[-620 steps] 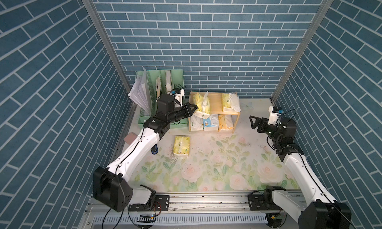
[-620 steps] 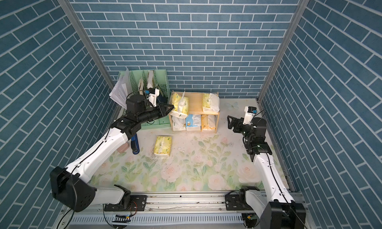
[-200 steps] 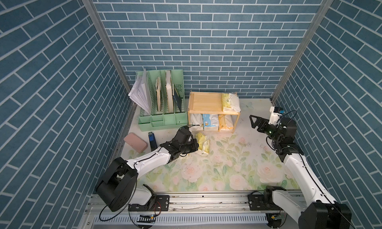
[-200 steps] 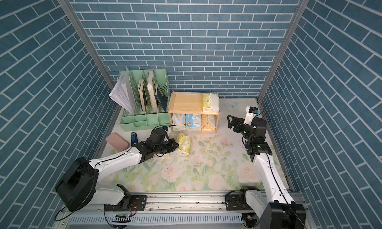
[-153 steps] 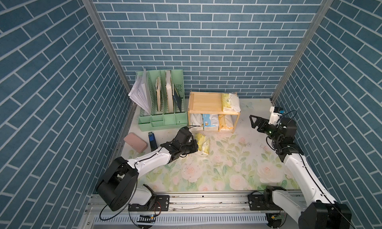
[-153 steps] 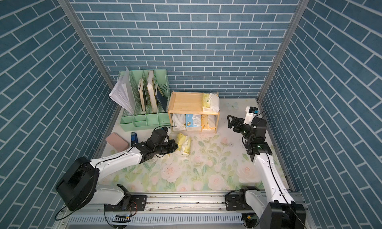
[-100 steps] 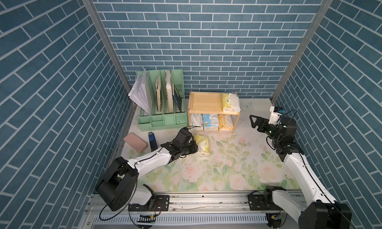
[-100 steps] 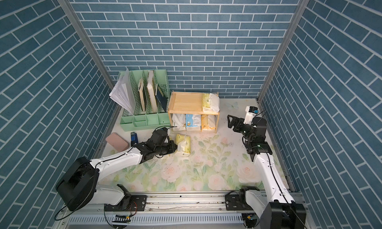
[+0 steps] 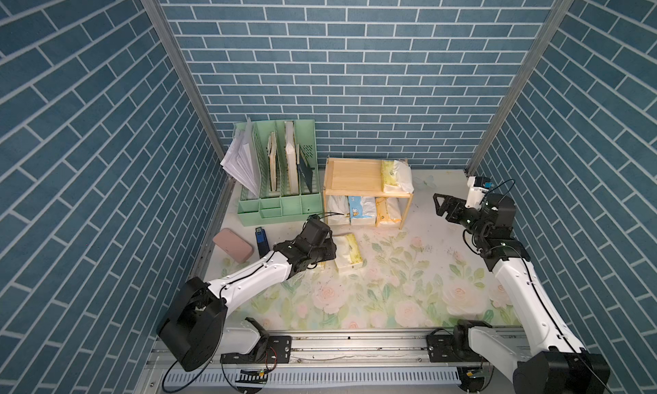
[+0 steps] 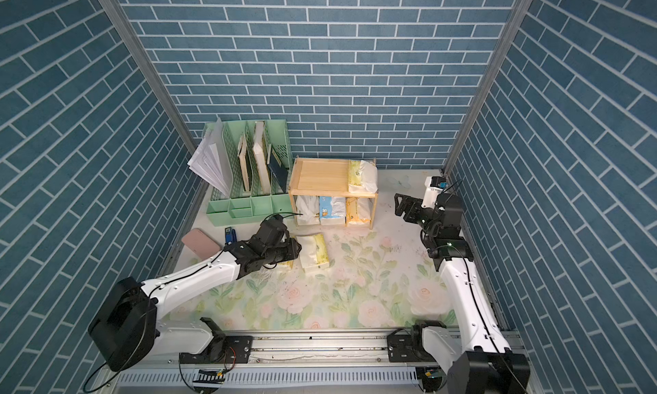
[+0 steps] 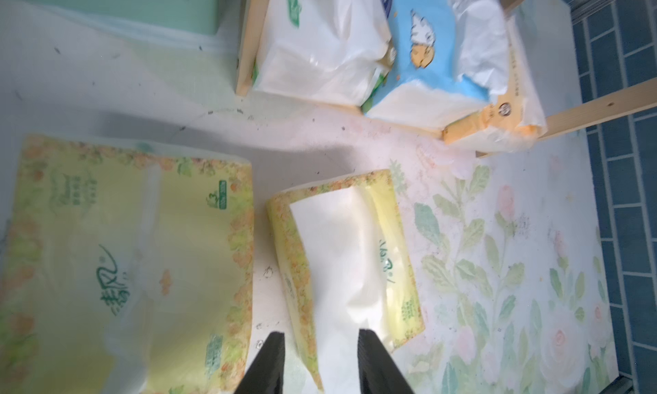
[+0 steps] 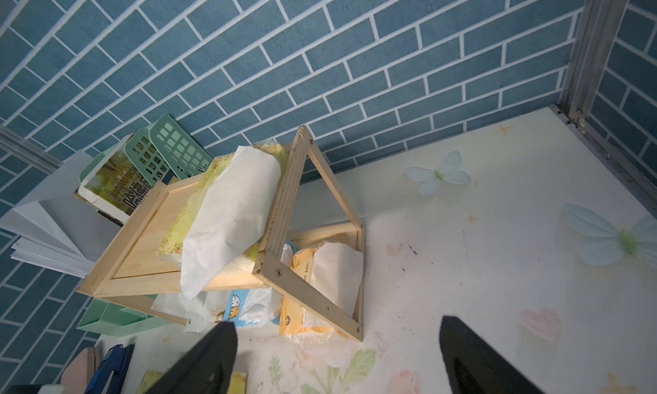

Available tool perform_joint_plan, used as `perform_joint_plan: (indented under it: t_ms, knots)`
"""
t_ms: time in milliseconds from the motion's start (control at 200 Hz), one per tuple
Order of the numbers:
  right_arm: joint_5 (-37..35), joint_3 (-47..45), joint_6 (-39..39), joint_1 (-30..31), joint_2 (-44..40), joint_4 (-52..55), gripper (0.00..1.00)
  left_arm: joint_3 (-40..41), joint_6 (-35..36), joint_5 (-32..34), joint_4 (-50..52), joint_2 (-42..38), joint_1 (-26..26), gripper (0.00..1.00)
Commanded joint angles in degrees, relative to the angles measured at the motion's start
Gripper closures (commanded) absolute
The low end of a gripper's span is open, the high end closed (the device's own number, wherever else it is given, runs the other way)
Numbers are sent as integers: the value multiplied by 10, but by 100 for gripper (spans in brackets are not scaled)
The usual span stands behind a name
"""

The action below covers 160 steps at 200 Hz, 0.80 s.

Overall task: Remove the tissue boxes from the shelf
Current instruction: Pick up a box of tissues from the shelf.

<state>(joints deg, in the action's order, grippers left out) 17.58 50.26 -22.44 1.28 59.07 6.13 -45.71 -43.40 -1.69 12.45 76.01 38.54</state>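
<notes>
Left wrist: left gripper (image 11: 321,333) jaws parted astride the near end of a yellow pack (image 11: 341,253) lying on the mat (image 11: 497,232), likely mid-release. Next, back clear and reach ahead to the shelf (image 11: 249,43) for another pack (image 11: 320,36).

We look into a booth closed on three sides by walls (image 9: 355,72) papered in blue brick with white joints, metal posts (image 9: 182,72) standing in the back corners. Soft, even light falls on a pale table mat (image 9: 391,289) printed with pink roses, green leaves and butterflies (image 12: 439,175), a metal rail (image 9: 355,346) running along its near edge.
</notes>
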Motion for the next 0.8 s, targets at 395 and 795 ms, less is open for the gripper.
perform_joint_plan:
  t_ms: [395, 795]
  knots:
    - [-129, 188, 58, 119, 79, 157, 3, -66, 64, 112, 40, -89, -36, 23]
    - [-333, 443, 130, 285, 249, 298, 13, -99, 69, 120, -1, -86, -42, 0]
